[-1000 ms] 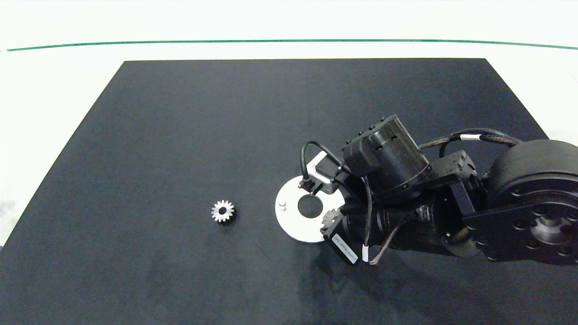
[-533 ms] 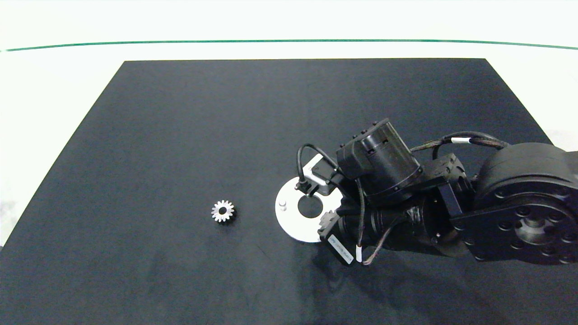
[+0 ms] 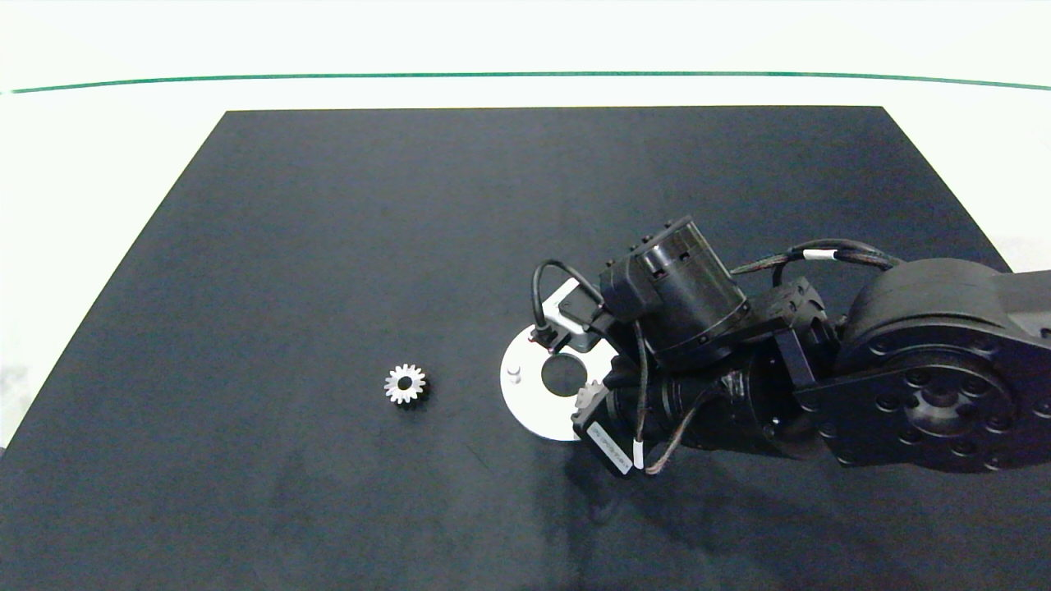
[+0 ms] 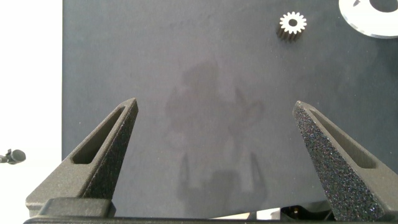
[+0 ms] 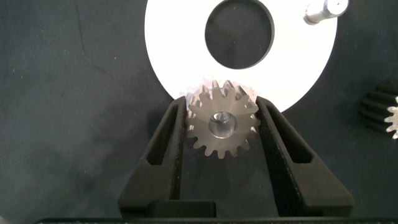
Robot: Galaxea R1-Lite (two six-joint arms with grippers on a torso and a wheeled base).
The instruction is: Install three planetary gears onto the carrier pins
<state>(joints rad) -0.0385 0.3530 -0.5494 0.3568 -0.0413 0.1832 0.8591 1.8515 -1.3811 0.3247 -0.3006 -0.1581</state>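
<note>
- Right gripper [image 5: 222,127] pinches a gear [image 5: 222,126] at the disc's [image 5: 168,50] edge, not seated on a pin.
- A second gear [image 3: 405,383] lies apart on the mat [image 3: 328,246].
- Left gripper [image 4: 217,155] hangs wide over the mat.

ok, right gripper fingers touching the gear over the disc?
Touching. The right wrist view shows the right gripper with both fingers pressed against the teeth of the gear, no gap on either side, at the white disc's edge.
</note>
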